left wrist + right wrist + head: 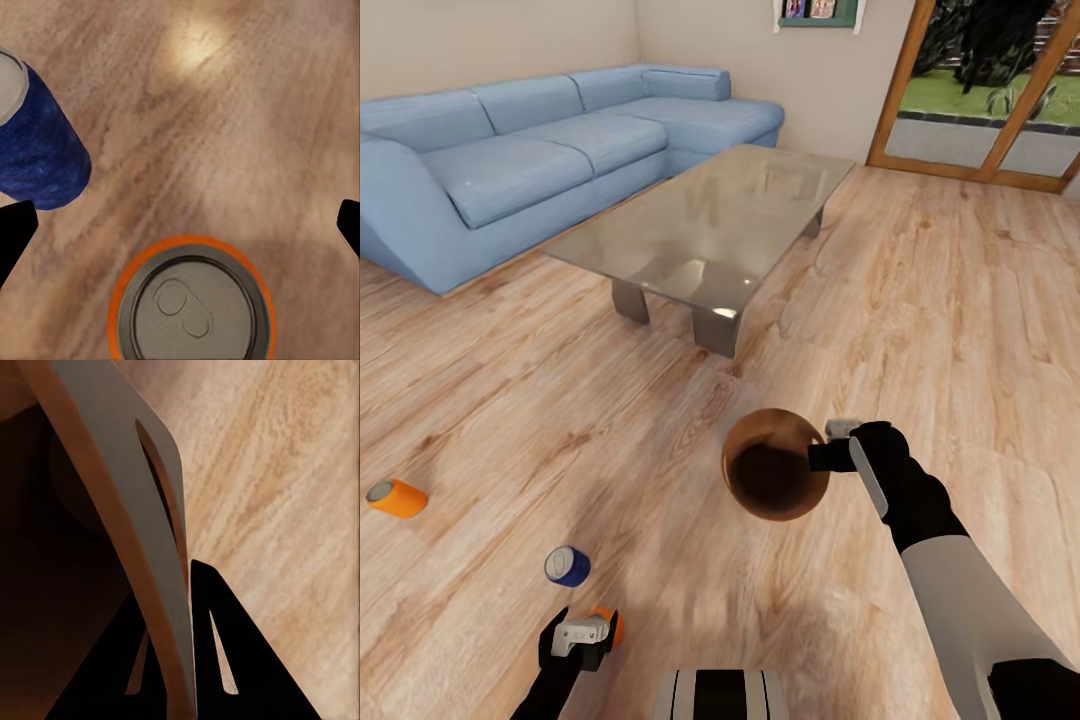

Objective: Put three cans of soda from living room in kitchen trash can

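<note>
Hovering wide open over an upright orange soda can (pixel 193 300) – left pincer (pixel 180 225); right pincer (pixel 176 607) clamping the trash can (pixel 772 478) rim.

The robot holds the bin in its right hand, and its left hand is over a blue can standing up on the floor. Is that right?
Not quite. The standing can under the left gripper is orange, as the left wrist view shows; the blue can lies beside it. The right gripper does hold the bin.

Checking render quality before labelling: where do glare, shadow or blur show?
Head view: glass table carries pale reflections; soft shadow on the floor under the bin. Left wrist view: bright glare patch on the floor, blue can slightly soft. Right wrist view: bin interior dark.
</note>
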{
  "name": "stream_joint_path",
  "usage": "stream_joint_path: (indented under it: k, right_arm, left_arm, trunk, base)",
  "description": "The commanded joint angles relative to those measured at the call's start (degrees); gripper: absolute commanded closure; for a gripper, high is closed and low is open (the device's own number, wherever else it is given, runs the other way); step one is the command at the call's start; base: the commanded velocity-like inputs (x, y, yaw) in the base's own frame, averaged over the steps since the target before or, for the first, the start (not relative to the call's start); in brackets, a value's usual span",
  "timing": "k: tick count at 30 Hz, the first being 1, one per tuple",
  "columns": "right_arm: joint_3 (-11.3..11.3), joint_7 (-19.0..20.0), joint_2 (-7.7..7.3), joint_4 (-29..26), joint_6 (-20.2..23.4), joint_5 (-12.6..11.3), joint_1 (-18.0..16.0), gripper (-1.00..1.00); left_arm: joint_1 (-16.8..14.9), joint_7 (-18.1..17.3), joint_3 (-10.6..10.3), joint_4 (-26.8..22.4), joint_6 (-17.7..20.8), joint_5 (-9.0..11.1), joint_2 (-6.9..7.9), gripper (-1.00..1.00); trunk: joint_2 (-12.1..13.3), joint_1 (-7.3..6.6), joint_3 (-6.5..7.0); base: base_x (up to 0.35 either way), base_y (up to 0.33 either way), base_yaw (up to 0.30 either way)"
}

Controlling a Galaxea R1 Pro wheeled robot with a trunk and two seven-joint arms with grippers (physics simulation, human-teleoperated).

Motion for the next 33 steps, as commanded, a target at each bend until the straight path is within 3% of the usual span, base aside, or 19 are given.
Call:
stream_joint_path:
  k: [1, 15, 30, 33]
  right_arm:
    - [-0.02, 0.37, 0.02, -0.02, 0.02, -1.75, -0.02, 1.00]
    - [-0.02, 0.37, 0.02, -0.04, 0.02, -1.72, 0.06, 1.00]
    - [-0.02, 0.37, 0.02, -0.04, 0.02, -1.75, 0.06, 1.00]
    - [-0.02, 0.37, 0.02, -0.04, 0.02, -1.75, 0.06, 1.00]
  left_arm:
    - [0.00, 0.00, 0.00, 0.01, -0.01, 0.00, 0.00, -1.00]
    - [0.00, -0.02, 0.01, 0.00, -0.02, 0.00, -0.09, -1.00]
    - [0.00, -0.01, 0.00, 0.00, -0.02, 0.00, -0.09, -1.00]
    - [0.00, -0.01, 0.00, 0.00, -0.02, 0.00, -0.09, -1.00]
  trunk:
    - [0.00, -0.01, 0.01]
    - [0.00, -0.01, 0.00]
    - [-0.20, 0.38, -3.32]
    - [-0.20, 0.38, -3.32]
  base:
    - [0.075, 0.000, 0.000]
    - [0.010, 0.000, 0.000]
    - [0.000, 0.000, 0.000]
    - [0.000, 0.000, 0.000]
